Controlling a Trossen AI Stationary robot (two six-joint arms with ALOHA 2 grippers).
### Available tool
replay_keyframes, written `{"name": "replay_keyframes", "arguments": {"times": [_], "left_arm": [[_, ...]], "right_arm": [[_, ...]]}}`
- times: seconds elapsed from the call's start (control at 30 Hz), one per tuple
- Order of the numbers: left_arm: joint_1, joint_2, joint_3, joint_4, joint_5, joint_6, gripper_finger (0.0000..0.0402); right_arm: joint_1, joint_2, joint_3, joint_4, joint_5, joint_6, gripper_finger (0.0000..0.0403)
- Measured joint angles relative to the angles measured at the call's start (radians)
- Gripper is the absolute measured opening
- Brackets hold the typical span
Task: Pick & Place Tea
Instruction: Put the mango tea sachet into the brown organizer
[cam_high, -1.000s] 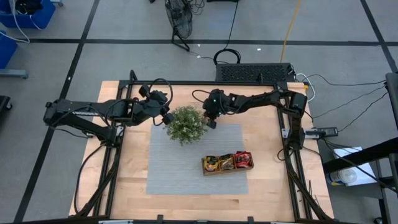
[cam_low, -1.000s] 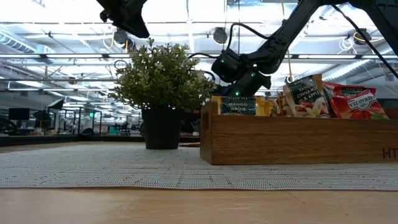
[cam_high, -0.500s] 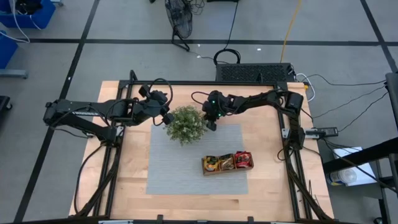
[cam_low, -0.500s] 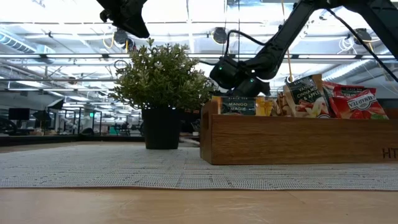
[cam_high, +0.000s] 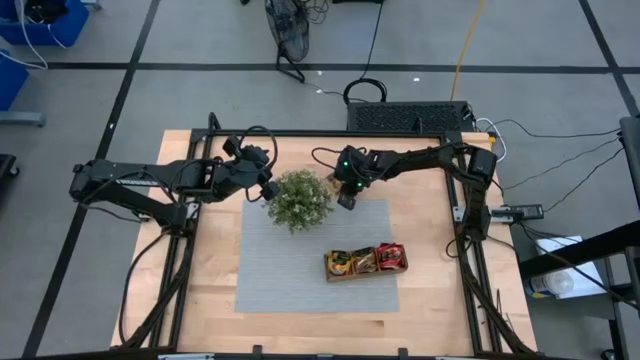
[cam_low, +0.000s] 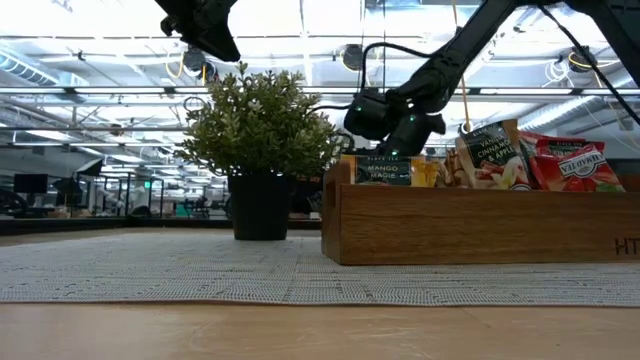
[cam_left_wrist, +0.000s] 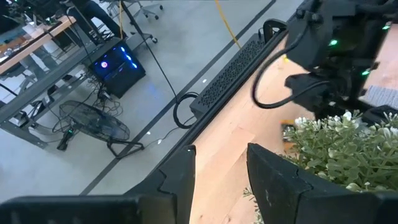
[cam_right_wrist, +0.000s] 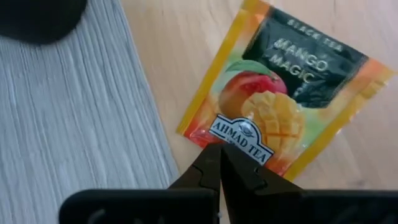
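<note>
right gripper (cam_right_wrist: 219, 163), fingers pressed together and empty, hovers over a glossy flat mango tea sachet (cam_right_wrist: 280, 106) lying on bare wood beside the ribbed grey mat (cam_right_wrist: 74, 118); left gripper (cam_left_wrist: 221, 177) spread, holding nothing, near the plant (cam_high: 298, 199).

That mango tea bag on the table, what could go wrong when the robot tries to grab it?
The sachet lies flat on the wood, and the right gripper above it is shut, so it must open first and may just slide it. The plant stands close by; the arm could brush its leaves. The left gripper hovers on the plant's other side.
</note>
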Motion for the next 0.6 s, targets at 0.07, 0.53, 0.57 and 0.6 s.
{"name": "replay_keyframes", "arguments": {"times": [0.07,0.53,0.57,0.6], "left_arm": [[0.0,0.0,0.0,0.0,0.0,0.0,0.0147],[0.0,0.0,0.0,-0.001,0.004,0.002,0.0147],[0.0,0.0,0.0,-0.001,0.005,0.002,0.0147],[0.0,0.0,0.0,-0.001,0.01,0.002,0.0147]], "right_arm": [[0.001,-0.016,-0.002,-0.036,0.013,-0.005,0.0],[0.038,-0.266,-0.006,-0.065,0.112,-0.035,0.0],[0.038,-0.278,-0.01,-0.067,0.11,-0.065,0.0],[0.038,-0.287,-0.02,-0.064,0.109,-0.098,0.0002]]}}
